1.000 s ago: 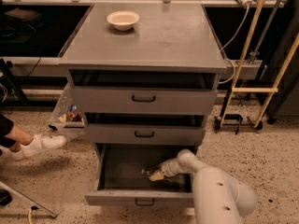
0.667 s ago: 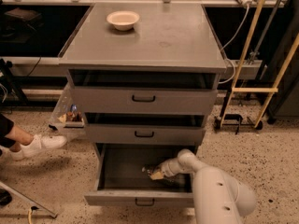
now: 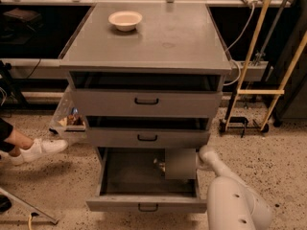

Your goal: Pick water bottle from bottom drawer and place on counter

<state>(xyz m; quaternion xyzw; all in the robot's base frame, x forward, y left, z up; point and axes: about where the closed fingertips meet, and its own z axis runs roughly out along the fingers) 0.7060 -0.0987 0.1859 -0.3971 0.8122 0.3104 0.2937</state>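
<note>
A bowl [image 3: 125,20] sits on the counter [image 3: 158,47] at its back left; below the counter, the bottom drawer [image 3: 144,204] stands pulled out, with the gripper [image 3: 159,165] inside it, right of centre.

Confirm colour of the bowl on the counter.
Cream-white bowl, clearest in camera view; gripper is inside the bottom drawer.

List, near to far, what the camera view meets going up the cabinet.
Front of the bottom drawer → gripper, inside that drawer → middle drawer → top drawer → counter → bowl on its far side.
</note>
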